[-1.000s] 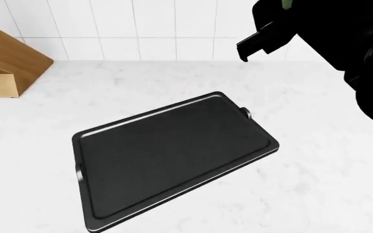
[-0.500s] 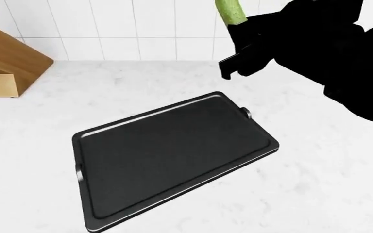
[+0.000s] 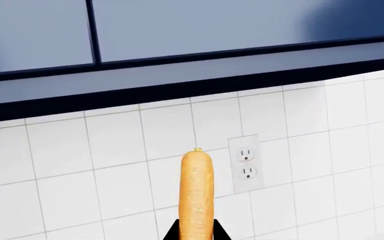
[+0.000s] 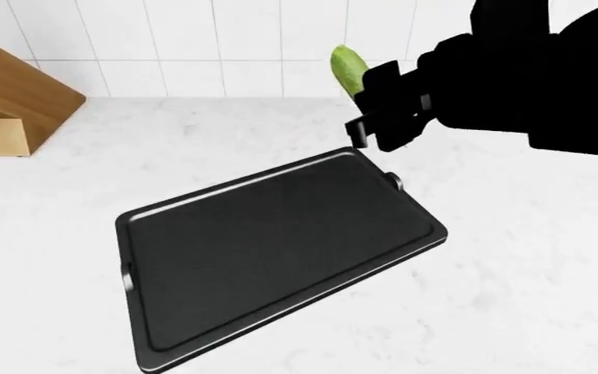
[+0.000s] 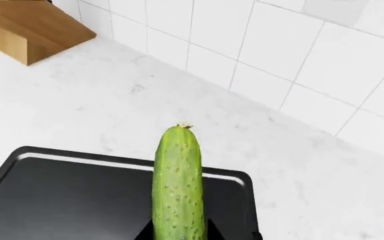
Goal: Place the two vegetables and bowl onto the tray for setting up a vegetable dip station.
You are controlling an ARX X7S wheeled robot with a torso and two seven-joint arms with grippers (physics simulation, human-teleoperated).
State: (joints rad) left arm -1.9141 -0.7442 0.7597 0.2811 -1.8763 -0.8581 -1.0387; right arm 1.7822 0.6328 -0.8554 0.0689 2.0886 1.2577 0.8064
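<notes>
The flat black tray (image 4: 278, 257) lies bare on the white counter in the head view. My right gripper (image 4: 367, 105) is shut on the bumpy green cucumber (image 4: 347, 68) and holds it in the air above the tray's far right corner. In the right wrist view the cucumber (image 5: 177, 185) stands between the jaws of my right gripper (image 5: 177, 235), with the tray (image 5: 58, 200) below it. My left gripper (image 3: 196, 235) is shut on the orange carrot (image 3: 197, 192) and points at the tiled wall; it is out of the head view. The bowl is out of view.
A wooden knife block (image 4: 8, 97) stands at the counter's far left, also seen in the right wrist view (image 5: 32, 27). A white tiled wall (image 4: 226, 47) backs the counter. A wall outlet (image 3: 245, 164) and blue cabinets (image 3: 178, 30) show in the left wrist view.
My right arm has come down and to the left with the cucumber, from the top edge of the view to just above the tray's far right corner. The tray has not moved.
</notes>
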